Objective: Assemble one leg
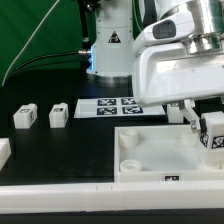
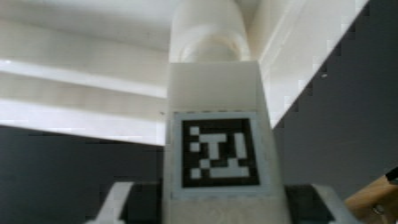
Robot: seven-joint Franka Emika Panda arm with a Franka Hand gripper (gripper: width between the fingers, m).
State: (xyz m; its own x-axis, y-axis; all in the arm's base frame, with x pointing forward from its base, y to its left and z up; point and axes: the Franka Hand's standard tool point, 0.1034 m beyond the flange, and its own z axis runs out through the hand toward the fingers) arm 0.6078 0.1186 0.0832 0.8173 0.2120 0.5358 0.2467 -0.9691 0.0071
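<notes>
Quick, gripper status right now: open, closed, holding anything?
Gripper: closed, holding the leg between its jaws.

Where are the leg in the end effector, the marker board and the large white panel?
Leg (image 2: 219, 100): wrist view, white face just above its tag.
Marker board (image 1: 86, 107): exterior view, bare white margin beside its tags.
White panel (image 1: 160, 150): exterior view, bare flat middle of its top.
</notes>
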